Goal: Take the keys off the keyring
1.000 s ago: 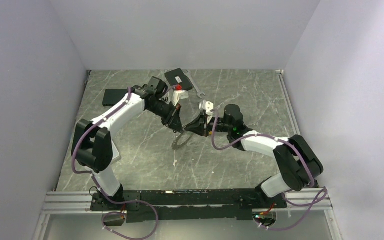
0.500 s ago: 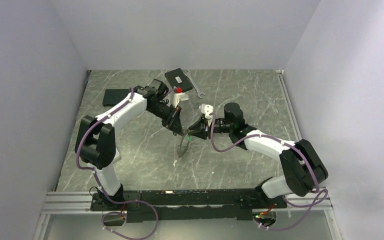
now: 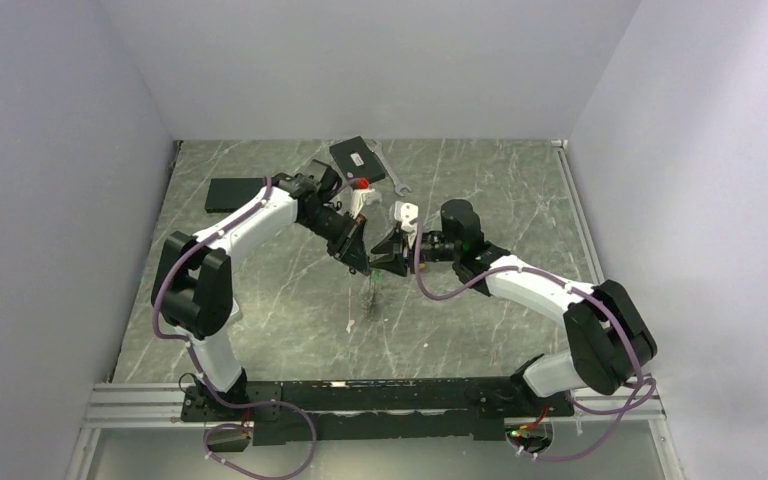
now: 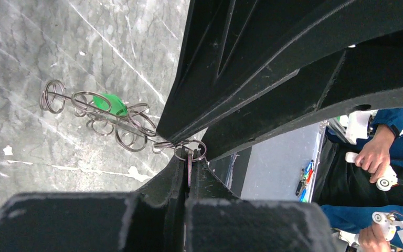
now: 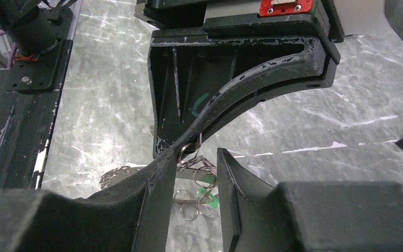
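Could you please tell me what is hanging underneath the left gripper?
The keyring, with small loops and a green tag, hangs from the shut left gripper above the marble table. A finger of the right gripper covers part of it, and the keys cannot be made out.

Both arms are reaching inward, tips nearly meeting. The left gripper (image 3: pixel 361 263) is pinching shut; the right gripper (image 5: pixel 197 157) is standing with jaws apart, one finger seemingly touching the left's.

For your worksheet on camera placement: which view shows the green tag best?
Left wrist: the tag shows large and clear. Right wrist gives only a part-hidden sliver; the top view is too far to tell.
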Robot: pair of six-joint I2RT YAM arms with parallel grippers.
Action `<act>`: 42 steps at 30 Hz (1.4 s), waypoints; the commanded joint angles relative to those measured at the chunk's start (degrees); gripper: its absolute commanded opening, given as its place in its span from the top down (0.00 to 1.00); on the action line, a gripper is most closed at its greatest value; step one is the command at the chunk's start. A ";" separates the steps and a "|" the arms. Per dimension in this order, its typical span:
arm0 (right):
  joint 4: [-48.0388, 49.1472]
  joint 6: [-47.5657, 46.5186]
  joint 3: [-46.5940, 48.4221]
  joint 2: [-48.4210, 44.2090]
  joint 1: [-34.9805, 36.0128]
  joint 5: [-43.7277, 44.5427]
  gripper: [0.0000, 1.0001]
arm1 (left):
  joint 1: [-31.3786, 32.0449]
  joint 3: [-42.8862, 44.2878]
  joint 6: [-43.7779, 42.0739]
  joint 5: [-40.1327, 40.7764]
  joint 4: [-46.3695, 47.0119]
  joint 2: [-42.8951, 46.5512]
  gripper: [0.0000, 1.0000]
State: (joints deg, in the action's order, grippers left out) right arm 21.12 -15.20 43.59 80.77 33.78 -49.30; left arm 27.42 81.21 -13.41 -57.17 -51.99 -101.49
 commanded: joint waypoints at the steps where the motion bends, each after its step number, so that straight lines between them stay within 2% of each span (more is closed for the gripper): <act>1: -0.98 0.14 2.48 0.15 0.85 2.32 0.62 | 0.68 1.41 -0.61 -1.12 -0.57 1.10 1.00; 15: -4.59 -2.20 2.39 1.55 1.03 4.13 0.65 | 0.72 1.35 -0.48 -0.82 -0.48 1.74 1.00; 22: -3.33 -2.66 1.18 0.07 1.03 5.13 0.89 | 0.24 1.29 0.35 -0.64 -0.16 2.13 1.00; 29: -5.10 -5.12 0.75 -1.17 1.04 5.53 1.00 | -4.23 1.04 2.34 -2.66 0.92 3.11 1.00; 37: -6.08 -6.16 0.67 -1.79 1.02 5.44 1.00 | -8.61 -0.61 5.83 -1.94 3.63 2.54 1.00; 42: -1.94 -4.25 -0.62 -2.34 1.02 5.70 1.00 | -9.05 -2.86 6.39 -1.11 4.97 1.54 1.00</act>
State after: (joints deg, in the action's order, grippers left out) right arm 19.42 -20.49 44.16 80.58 35.35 -43.03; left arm 21.39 79.57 -8.25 -59.88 -49.69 -101.49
